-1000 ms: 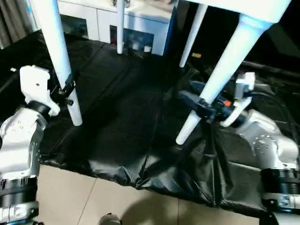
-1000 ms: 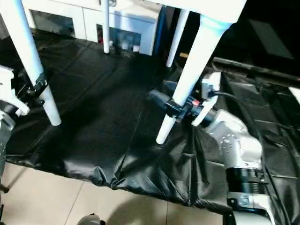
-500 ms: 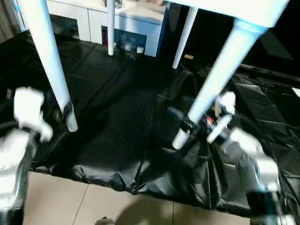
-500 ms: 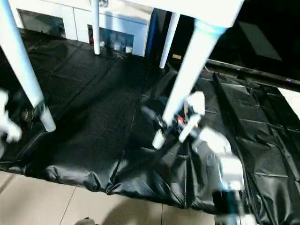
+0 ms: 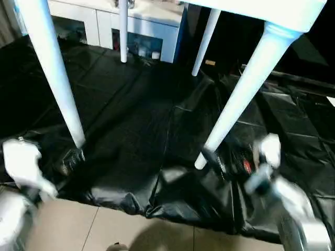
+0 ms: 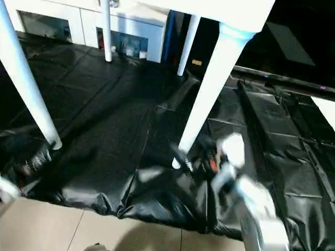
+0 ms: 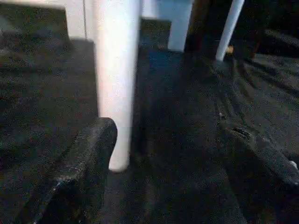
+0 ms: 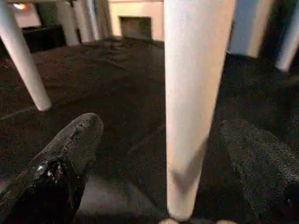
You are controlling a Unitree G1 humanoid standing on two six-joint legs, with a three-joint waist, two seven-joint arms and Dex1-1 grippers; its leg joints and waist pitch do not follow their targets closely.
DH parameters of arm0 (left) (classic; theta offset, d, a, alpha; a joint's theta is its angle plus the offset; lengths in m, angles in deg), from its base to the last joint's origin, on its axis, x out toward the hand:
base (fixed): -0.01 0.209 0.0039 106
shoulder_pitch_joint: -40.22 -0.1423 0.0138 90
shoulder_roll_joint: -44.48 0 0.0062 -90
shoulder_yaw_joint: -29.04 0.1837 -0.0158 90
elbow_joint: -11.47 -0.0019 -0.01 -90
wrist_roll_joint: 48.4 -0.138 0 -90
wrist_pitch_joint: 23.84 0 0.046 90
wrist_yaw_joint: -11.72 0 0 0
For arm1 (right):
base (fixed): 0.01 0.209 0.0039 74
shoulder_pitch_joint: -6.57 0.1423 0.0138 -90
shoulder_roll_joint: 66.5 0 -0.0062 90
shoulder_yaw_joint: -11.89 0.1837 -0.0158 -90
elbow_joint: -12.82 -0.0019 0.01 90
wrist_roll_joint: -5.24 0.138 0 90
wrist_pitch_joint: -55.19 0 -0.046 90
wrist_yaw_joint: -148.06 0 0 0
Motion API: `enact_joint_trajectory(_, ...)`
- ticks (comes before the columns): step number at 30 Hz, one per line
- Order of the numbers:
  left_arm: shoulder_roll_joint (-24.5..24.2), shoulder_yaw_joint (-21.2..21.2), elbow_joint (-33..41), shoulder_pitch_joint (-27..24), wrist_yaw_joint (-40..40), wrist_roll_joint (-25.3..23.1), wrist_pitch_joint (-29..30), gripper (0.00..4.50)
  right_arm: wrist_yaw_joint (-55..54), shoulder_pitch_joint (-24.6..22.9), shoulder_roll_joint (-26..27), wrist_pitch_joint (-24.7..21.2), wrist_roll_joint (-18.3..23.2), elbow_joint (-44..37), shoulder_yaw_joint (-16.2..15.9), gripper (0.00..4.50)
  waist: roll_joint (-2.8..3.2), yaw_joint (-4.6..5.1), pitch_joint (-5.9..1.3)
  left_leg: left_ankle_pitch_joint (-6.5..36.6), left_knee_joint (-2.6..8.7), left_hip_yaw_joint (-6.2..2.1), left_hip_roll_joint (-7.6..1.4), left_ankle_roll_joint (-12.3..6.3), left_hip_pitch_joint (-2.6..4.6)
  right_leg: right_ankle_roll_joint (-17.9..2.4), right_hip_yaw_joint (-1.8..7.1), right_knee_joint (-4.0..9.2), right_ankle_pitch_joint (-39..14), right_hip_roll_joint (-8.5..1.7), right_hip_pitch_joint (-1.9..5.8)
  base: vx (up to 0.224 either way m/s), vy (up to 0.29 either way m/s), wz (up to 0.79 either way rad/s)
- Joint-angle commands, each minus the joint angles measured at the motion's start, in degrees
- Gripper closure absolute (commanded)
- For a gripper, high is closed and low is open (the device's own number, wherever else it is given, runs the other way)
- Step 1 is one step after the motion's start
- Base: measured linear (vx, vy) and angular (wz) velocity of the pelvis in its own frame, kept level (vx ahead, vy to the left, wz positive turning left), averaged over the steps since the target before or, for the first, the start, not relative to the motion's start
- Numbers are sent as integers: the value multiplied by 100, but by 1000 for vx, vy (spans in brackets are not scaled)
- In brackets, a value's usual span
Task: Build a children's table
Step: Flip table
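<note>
On the black sheet (image 5: 131,120) spread over the floor, we list one children's table (image 5: 272,13), upright on four white legs, tabletop at the upper edge of our head views. Near left leg (image 5: 55,78): foot on the sheet, left gripper (image 5: 70,159) low beside it, jaws apart, grasping nothing. Near right leg (image 5: 243,89): foot down near the sheet's front folds, right gripper (image 5: 220,159) just beside it, jaws spread wide, leg standing free between the fingers (image 8: 70,149). Far legs: by the white cabinet (image 5: 141,26). Risk noted: an open finger catching a leg as we draw away could tip or skid the table; the loose sheet could bunch underfoot.
</note>
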State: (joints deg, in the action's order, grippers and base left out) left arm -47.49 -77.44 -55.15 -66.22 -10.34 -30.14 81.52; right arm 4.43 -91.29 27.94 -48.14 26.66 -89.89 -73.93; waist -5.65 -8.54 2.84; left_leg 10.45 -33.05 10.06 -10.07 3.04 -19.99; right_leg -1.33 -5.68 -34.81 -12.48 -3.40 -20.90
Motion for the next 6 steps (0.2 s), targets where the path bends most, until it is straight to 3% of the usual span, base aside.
enact_joint_trajectory(1, 81, 206, 222, -43, 180, -145, 167, 69, -216, -117, -28, -127, -6, -264, 279, 0, 145, 19, -112, 2741, 522, -266, -428, 263, 107, -1, 439, 746, -3181, -636, 11, 0, 0, 0)
enact_joint_trajectory(3, 199, 354, 235, -81, 397, -400, 205, 69, -455, -314, -53, -399, -58, -492, 347, 0, 155, 53, -108, 2761, 522, -275, -409, 250, 95, 78, 427, 762, -3213, -616, 23, 0, 0, 0)
enact_joint_trajectory(6, 204, 474, 274, -123, 448, -551, 184, 69, -588, -423, -42, -414, -183, -604, 286, 0, 175, 82, -117, 2683, 515, -280, -400, 232, 79, 119, 423, 763, -3122, -616, 25, 0, 0, 0)
